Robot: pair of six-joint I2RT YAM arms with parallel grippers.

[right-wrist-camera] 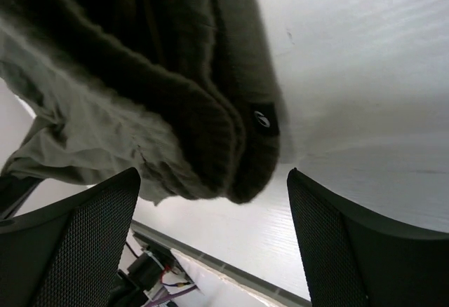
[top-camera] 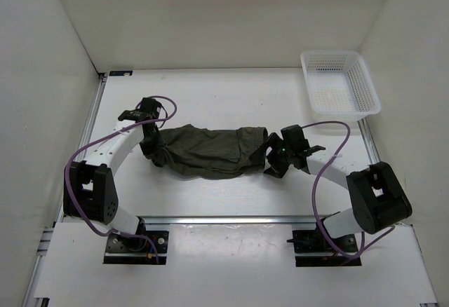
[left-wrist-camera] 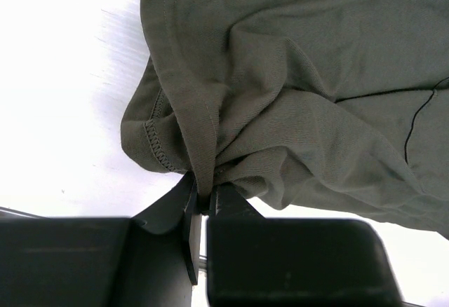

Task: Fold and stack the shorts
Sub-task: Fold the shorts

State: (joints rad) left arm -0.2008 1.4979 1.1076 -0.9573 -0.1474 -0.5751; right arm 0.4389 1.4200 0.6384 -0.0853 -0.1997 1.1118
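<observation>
Shorts lie on table outside white basket; left gripper pinches them, right gripper gapes.

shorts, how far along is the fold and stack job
Done: the shorts lie gathered in a rumpled band across the table, perhaps folded once. In hand: the left gripper is shut on a hem edge; the right gripper stands open around the waistband end. Left: a tidy fold and stacking.

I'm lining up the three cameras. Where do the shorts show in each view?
Top external: the shorts lie across the middle of the picture.
Left wrist: they fill the upper right, hem pinched in the left hand.
Right wrist: upper left, ribbed waistband end nearest.
Shared landmark: the white table.
</observation>
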